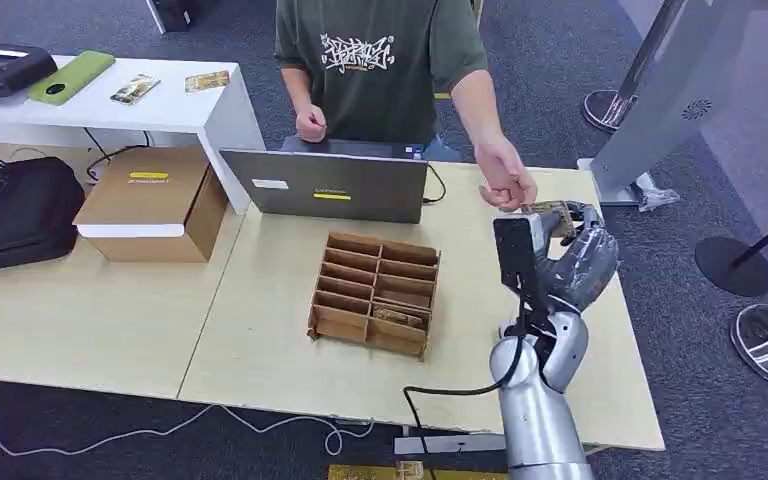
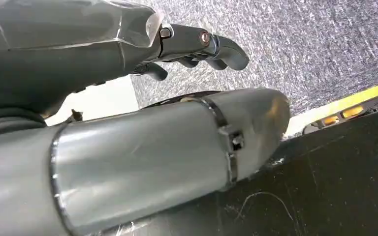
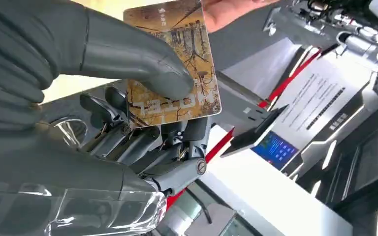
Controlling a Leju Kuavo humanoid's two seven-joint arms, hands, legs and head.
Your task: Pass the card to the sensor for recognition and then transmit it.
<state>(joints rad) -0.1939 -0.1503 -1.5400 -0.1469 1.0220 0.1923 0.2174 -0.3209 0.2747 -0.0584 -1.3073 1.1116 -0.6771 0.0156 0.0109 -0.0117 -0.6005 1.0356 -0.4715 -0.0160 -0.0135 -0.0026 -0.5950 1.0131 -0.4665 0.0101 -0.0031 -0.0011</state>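
Your right robot hand [image 3: 128, 118] pinches the card [image 3: 174, 64] beside the person's hand [image 1: 505, 183]: handover step; release once they grip.

From my head feed: light wood desk [image 1: 280, 350] on grey-blue carpet [image 1: 50, 440]. A second wood desk [image 1: 50, 320] butts against it on the left, carrying a cardboard box [image 1: 150, 205] and a black bag [image 1: 10, 210]. White side table [image 1: 170, 105] behind, with a green phone [image 1: 70, 77] and small cards on it. Grey kiosk stand [image 1: 675, 90] at far right, stanchion bases [image 1: 735, 265] near it. White cable [image 1: 160, 430] snakes over the carpet in front. Even indoor light, no hard shadows.
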